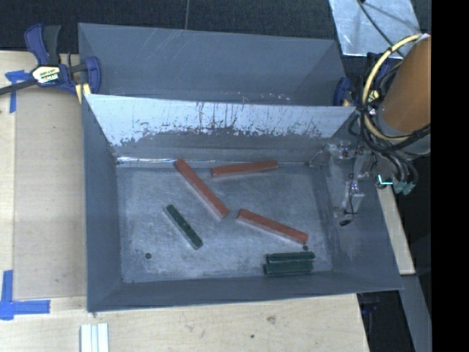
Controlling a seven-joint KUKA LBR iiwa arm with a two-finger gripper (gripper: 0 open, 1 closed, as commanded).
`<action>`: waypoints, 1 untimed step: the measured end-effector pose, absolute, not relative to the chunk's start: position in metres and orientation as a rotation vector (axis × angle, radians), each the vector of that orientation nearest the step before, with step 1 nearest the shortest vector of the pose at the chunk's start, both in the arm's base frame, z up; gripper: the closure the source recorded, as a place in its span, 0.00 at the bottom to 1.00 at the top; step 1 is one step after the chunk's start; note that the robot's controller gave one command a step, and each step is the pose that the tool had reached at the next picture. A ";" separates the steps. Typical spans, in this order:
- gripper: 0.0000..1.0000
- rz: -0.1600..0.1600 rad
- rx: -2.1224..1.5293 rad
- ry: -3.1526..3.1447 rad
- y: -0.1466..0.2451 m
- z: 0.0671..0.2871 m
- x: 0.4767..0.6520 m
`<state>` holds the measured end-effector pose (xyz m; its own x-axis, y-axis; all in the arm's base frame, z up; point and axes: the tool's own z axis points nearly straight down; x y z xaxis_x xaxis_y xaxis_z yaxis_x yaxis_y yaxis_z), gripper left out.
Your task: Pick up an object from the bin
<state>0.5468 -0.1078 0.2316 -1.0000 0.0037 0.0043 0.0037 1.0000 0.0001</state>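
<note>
My gripper [347, 213] hangs at the bin's right side, over the sloping right wall, with nothing seen in it. Nearest to it, to its left on the bin floor, lies a red-brown bar [271, 226], slanting down toward the right. Two short dark green blocks lie side by side by the front right corner, below and left of the gripper. All lie apart from the gripper.
A long red-brown bar [200, 189] lies diagonally at mid-floor, and another red-brown bar [244, 169] rests along the back wall. A thin dark green stick [182, 226] lies at the left. The arm with its cables stands over the right rim.
</note>
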 end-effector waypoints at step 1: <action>0.00 -0.005 -0.040 -3.137 -0.010 0.111 0.552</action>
